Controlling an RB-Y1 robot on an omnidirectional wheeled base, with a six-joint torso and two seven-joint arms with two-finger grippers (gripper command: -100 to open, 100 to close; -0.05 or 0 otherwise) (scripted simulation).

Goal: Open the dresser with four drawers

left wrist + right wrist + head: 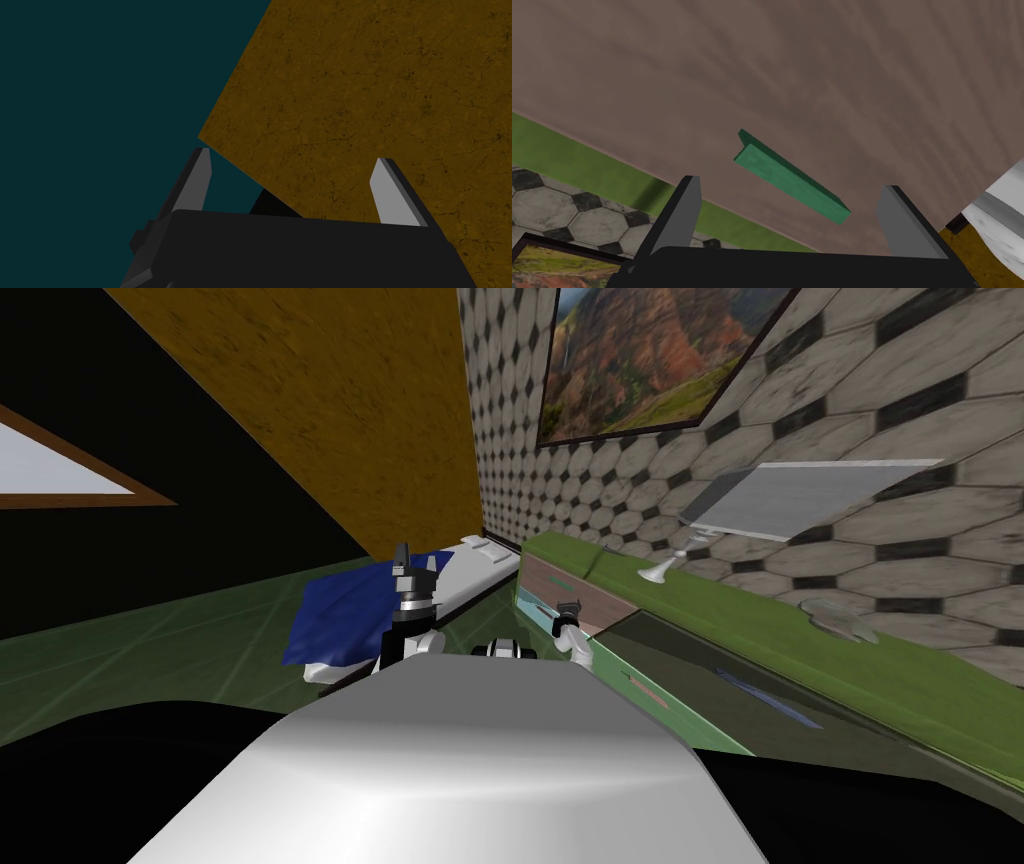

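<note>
brown drawer front ahead; right gripper spread wide, facing its green handle, left gripper spread too. handle runs finger-to-finger, so my pinch might slip off.

In the head view, a framed landscape picture hung at upper centre on a wall of grey hexagon tiles. An ochre wall slanted across the upper left, with a black area beside it and a brown-framed window at the left edge. At centre, a blue cloth lay on a white bed, above a green floor. Right of centre stood a silvery goblet, a flat grey panel above it.
</note>
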